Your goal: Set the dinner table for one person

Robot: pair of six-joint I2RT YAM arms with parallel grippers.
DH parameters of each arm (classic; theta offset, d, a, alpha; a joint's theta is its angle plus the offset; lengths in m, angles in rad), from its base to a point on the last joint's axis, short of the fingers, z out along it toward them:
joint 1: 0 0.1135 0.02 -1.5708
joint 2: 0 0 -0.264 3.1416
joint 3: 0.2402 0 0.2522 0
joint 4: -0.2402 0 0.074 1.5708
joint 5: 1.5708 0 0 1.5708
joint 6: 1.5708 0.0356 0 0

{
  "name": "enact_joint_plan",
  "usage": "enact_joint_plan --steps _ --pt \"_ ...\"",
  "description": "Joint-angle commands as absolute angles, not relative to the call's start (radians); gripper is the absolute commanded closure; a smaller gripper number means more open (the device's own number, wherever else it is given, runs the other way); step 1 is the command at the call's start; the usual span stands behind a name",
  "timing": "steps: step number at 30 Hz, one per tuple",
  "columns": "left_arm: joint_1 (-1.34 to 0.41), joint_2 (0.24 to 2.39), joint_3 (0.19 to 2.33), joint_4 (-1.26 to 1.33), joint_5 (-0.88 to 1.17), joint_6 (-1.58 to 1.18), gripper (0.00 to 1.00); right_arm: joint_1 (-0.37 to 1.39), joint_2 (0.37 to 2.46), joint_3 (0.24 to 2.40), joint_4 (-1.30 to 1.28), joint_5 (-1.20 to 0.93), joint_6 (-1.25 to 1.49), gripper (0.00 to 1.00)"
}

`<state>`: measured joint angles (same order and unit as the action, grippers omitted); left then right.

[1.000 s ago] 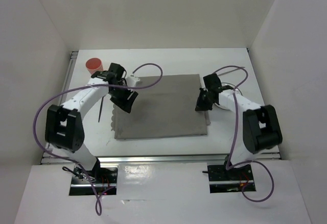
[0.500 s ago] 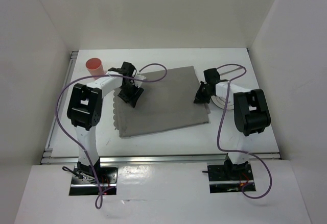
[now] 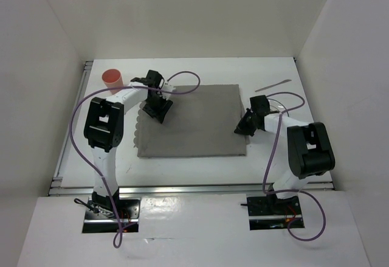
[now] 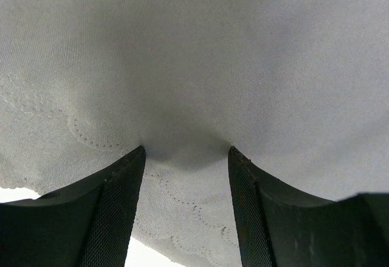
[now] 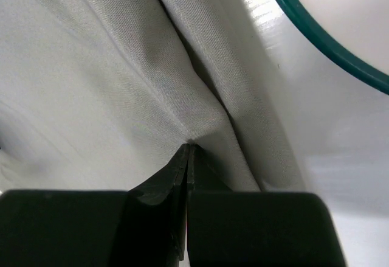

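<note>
Top external view: I am looking down on the dinner table (image 3: 194,69), the white top lying under everything, with its rails along the left and near edges. The grey mat (image 3: 194,124) is lying roughly at its centre, nearly square to the edges.

Left gripper (image 3: 157,112) is sitting over the far-left corner of the mat. On the left wrist view its jaws are standing apart, with both fingertips (image 4: 115,206) resting on the cloth beside the scalloped hem and nothing clamped between them.

Right gripper (image 3: 241,127) is working at the right edge of the mat. On the right wrist view its jaws are together, pinching a raised fold of the cloth.

An orange cup (image 3: 112,78) is standing at the far left, well apart from the mat. A thin utensil (image 3: 273,85) is lying far right; I cannot tell which kind. A plate (image 5: 328,45) with a green rim is showing just right of the pinched fold, mostly hidden under the right arm from above.

Judgement: I am working the mat-laying step, with the cloth almost flat and the rest of the setting not yet placed. The next move is calling for the right jaws to part and let the fold drop flat, then both arms lifting off without dragging the cloth. After that I am expecting to go for the plate, which needs a clean grip on its rim.
</note>
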<state>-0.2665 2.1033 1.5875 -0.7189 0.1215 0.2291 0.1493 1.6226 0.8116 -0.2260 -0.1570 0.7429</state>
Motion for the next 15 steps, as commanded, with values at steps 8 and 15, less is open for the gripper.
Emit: enact_joint_plan --steps 8,15 --pt "-0.262 2.059 1.494 -0.724 0.164 0.216 0.36 0.112 1.729 0.966 -0.284 -0.126 0.606 1.0" --pt "-0.262 2.048 1.52 -0.71 0.15 0.207 0.32 0.112 1.58 0.884 -0.278 -0.212 0.67 0.99"
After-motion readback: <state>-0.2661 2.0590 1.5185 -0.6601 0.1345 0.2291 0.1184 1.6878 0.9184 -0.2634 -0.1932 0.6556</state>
